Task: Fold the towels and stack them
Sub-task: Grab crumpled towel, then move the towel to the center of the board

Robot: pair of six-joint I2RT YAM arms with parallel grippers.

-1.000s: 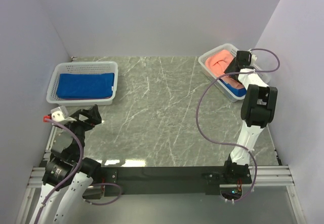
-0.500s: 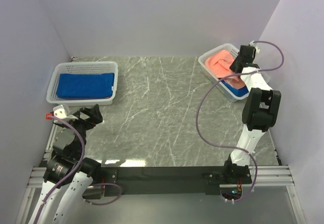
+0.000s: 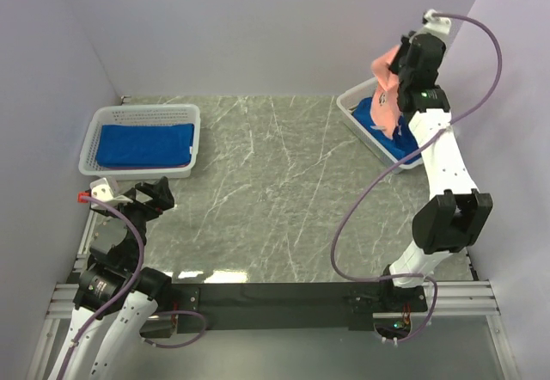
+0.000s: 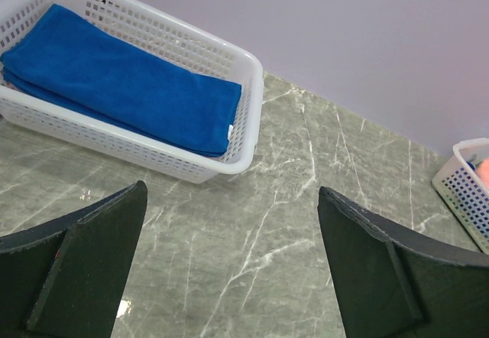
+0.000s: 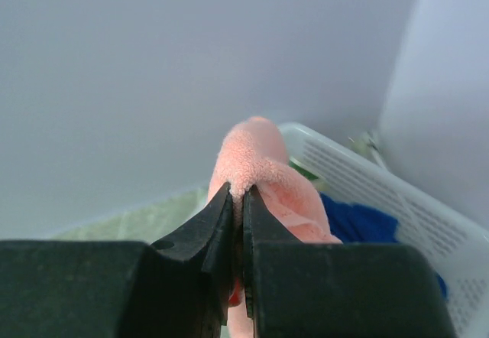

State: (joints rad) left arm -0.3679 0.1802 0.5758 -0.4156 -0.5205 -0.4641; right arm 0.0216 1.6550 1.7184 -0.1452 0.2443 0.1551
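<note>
My right gripper [image 3: 397, 64] is raised high over the white basket [image 3: 368, 139] at the back right, shut on a fold of the salmon-pink towel [image 3: 386, 77], which hangs down from it. In the right wrist view the pads [image 5: 229, 208] pinch the pink towel [image 5: 260, 154] at its top ridge. Beneath it a royal blue towel [image 3: 382, 119] lies in that basket, with a sliver of green cloth [image 5: 300, 168] beside it. Another blue towel [image 3: 143, 144] lies folded in the left basket [image 3: 194, 139]. My left gripper [image 3: 159, 195] hovers open over the near left of the table.
The back wall and right wall stand close to the raised right arm. A purple cable loops from the right arm over the table's right half. In the left wrist view the left basket [image 4: 256, 101] lies ahead of the open fingers [image 4: 84, 261].
The right gripper shut on the pink towel in the basket and rose well above it, pulling the towel up and uncovering the blue one. The left arm stayed put.
</note>
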